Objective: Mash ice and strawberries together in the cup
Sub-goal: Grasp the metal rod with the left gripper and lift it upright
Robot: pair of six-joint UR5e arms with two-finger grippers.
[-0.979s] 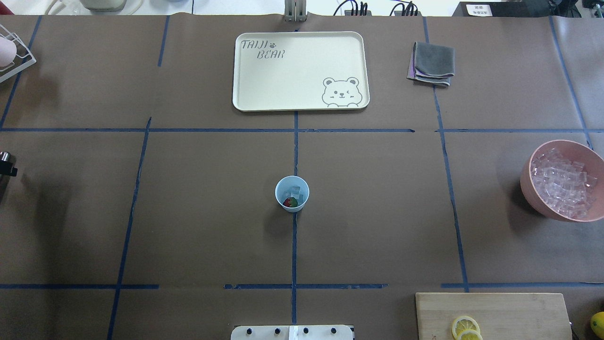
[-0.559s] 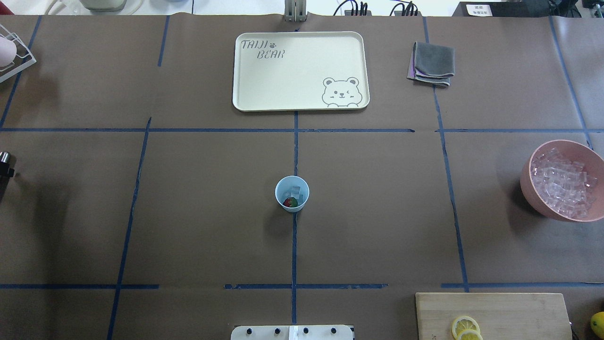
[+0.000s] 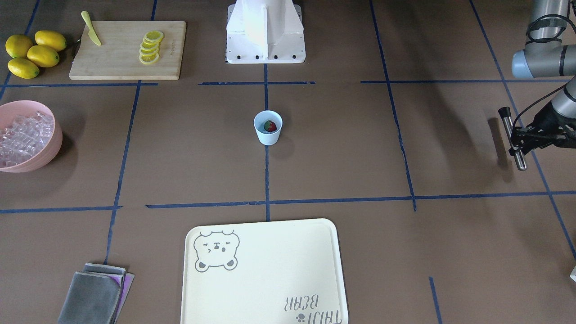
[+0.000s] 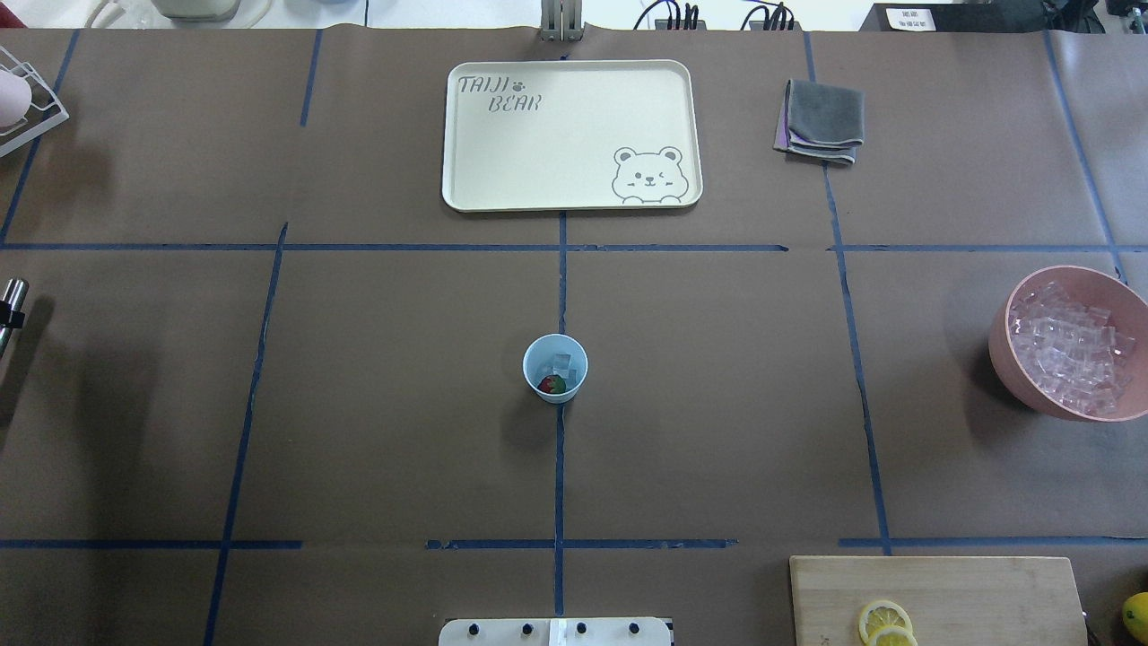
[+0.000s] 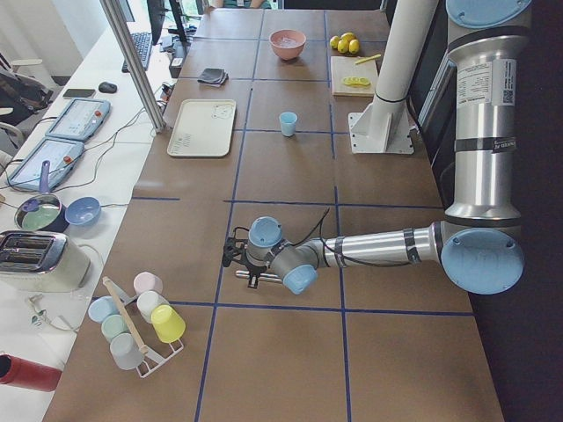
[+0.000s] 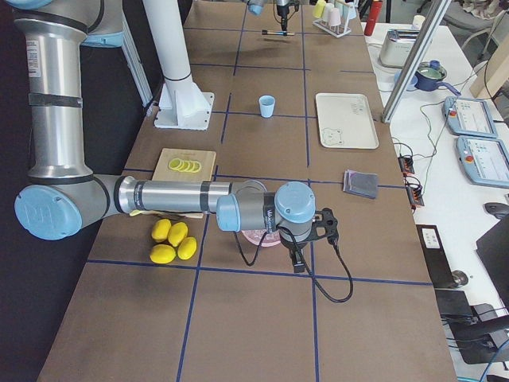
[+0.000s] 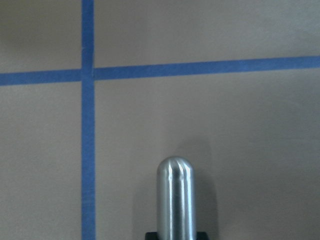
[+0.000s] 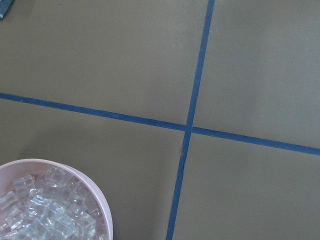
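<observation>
The pale blue cup (image 4: 555, 368) stands at the table's middle on a blue tape line, also seen in the front view as the cup (image 3: 268, 127). Inside it lie a red strawberry (image 4: 550, 384) and a few clear ice cubes (image 4: 561, 362). My left gripper (image 3: 518, 140) is far off at the table's left end, shut on a steel rod (image 3: 513, 137) with a black top. The rod's rounded tip (image 7: 175, 192) shows at the bottom middle of the left wrist view, above the bare table. My right gripper (image 6: 298, 256) hangs beside the pink bowl; it is open.
A pink bowl (image 4: 1003, 345) heaped with ice (image 4: 1072, 350) sits at the right edge. A cream bear tray (image 4: 571, 135) and a folded grey cloth (image 4: 821, 121) lie at the far side. A cutting board (image 4: 937, 597) with lemon slices (image 4: 885, 621) is near right.
The rod's end at the left edge of the overhead view has shifted a little farther up the view and shows more steel. The cup and its contents have not moved.
</observation>
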